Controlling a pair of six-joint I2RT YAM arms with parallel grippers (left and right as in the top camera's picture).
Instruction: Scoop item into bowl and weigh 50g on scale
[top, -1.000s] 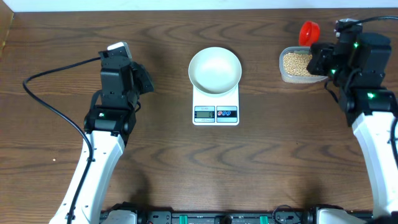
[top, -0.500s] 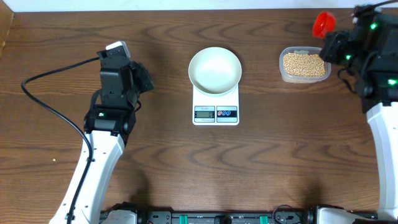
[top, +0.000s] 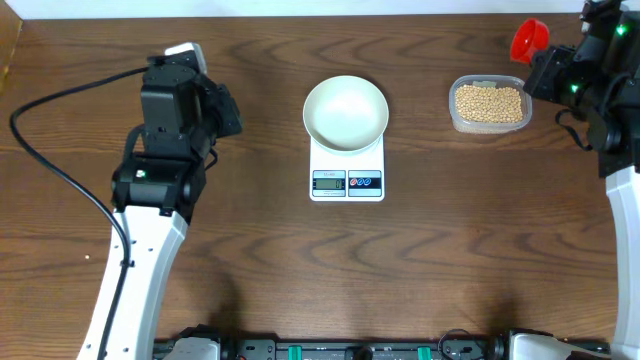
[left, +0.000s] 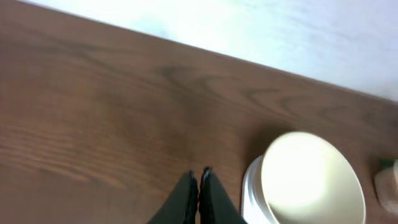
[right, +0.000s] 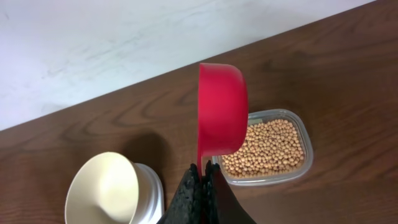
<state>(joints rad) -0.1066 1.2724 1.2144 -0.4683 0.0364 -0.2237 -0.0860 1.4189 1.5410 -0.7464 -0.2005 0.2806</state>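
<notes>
The white bowl (top: 345, 110) sits empty on the white scale (top: 347, 181) at mid-table. Tan beans (top: 489, 103) fill a clear tub (top: 456, 118) to its right. My right gripper (top: 541, 58) is shut on the handle of a red scoop (top: 528, 38), held in the air just beyond the tub's far right corner. In the right wrist view the scoop (right: 222, 118) stands on edge above the beans (right: 267, 149), clamped in that gripper (right: 204, 169); its inside is hidden. My left gripper (top: 232, 115) is shut on nothing, left of the bowl (left: 311, 180); its closed tips (left: 199, 177) hover over bare wood.
A black cable (top: 60, 150) loops over the table at the far left. The table's back edge (top: 320, 15) meets a pale surface just behind the tub and the scoop. The scale's display (top: 329, 181) faces the front edge.
My right arm has carried the red scoop up and to the right, off the tub to beyond its far right corner. The left arm has shifted slightly back and left.
</notes>
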